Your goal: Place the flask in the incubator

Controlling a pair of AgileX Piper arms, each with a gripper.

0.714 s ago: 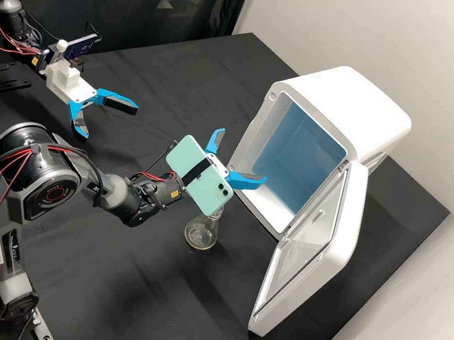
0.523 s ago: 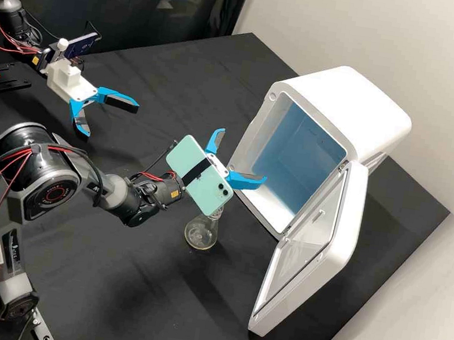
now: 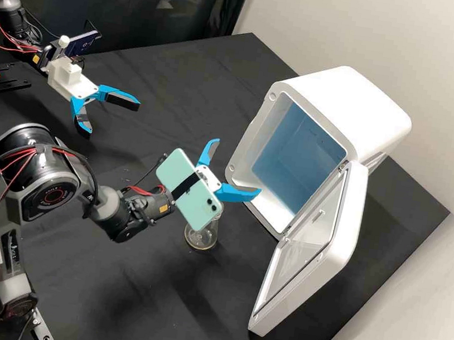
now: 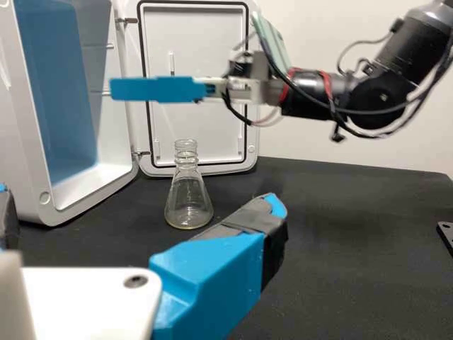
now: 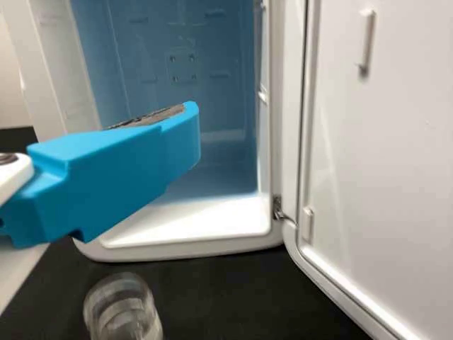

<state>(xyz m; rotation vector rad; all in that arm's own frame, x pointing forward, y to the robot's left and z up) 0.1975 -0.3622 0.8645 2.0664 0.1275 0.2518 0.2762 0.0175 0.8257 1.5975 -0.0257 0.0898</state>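
Toward the near left corner of the black tabletop (image 3: 193, 86) the dark grey right arm is based, and from there the right gripper (image 3: 236, 167) is carried out over the middle of the tabletop. Its bright blue fingers (image 3: 238, 193) are spread wide and nothing is held between them. They are poised just above the mouth of the small clear glass conical flask (image 3: 200, 236), apart from it. The wide spread is judged to be meant for taking the neck from the side.

The flask is stood upright on the tabletop, just in front of the incubator's opening, so that only a short carry should be needed. In the right wrist view its mouth is seen below the finger, with the blue chamber straight ahead.

Beyond it, the white door (image 3: 312, 244) is swung fully open toward the near right edge, which leaves the way in unobstructed. The boxy white incubator with a pale blue interior (image 3: 354, 106) is set by the right corner, its opening turned toward the arms.

Farthest off, near the far left edge, the left gripper (image 3: 110, 119) is held above the tabletop with its fingers parted and empty, well apart from the flask, presumably to stay out of the way.
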